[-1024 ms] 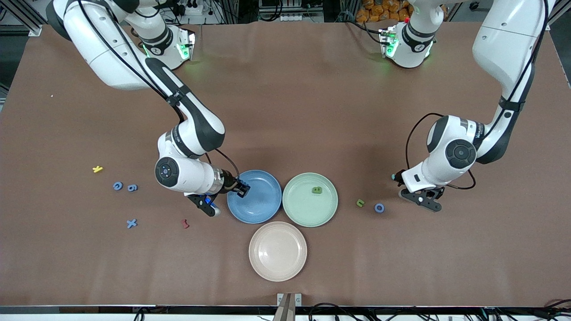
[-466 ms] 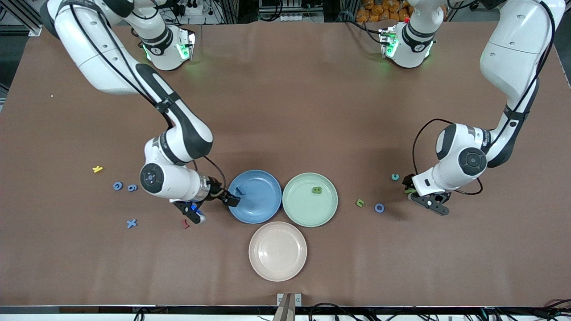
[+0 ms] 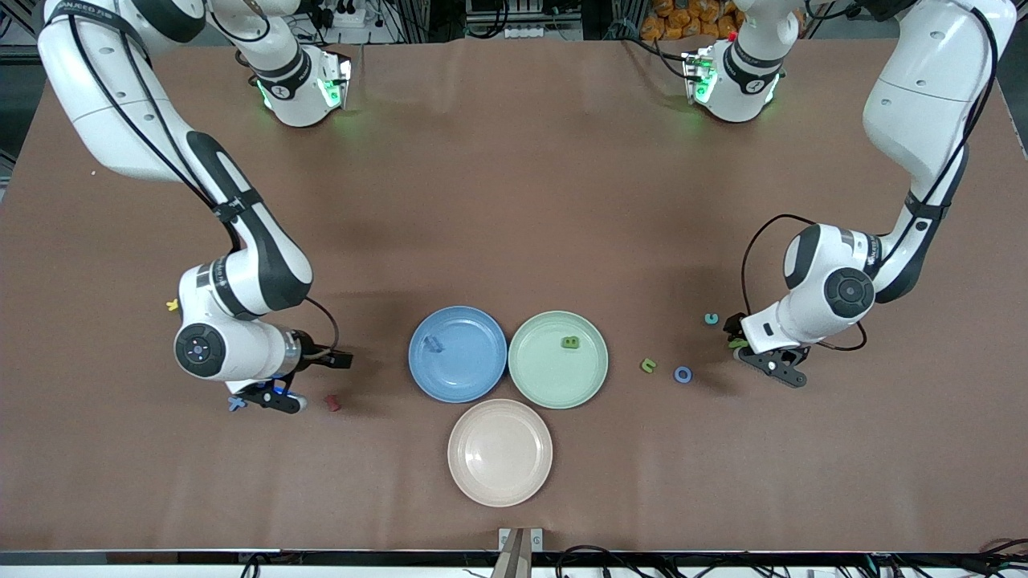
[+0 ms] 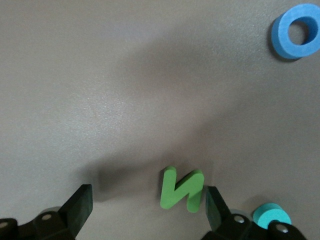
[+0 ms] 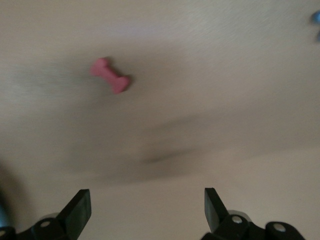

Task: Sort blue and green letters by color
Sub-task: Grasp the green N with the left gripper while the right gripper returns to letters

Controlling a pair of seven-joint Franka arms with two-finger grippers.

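I have the left hand low over the surface at the left arm's end, fingers spread wide and empty, a green letter lying flat between them, close against one finger. Its long strokes run roughly along the fingers, so a plain squeeze should catch it across its width. A teal C-shaped piece sits just beside that hand; a blue ring and a second green letter lie near, toward the plates, clear of the fingers.

My right hand hangs over the right arm's end of the surface, fingers wide apart and holding nothing. A dark-red piece lies close by, nearer the front camera; it is not part of the sort. A blue letter peeks out beside that arm's wrist, and a yellow letter lies farther off.

One blue letter rests in the blue plate, one green letter in the green plate; the beige plate holds nothing. I judge the left arm nearest its next pick, with nothing blocking it but the teal piece alongside.
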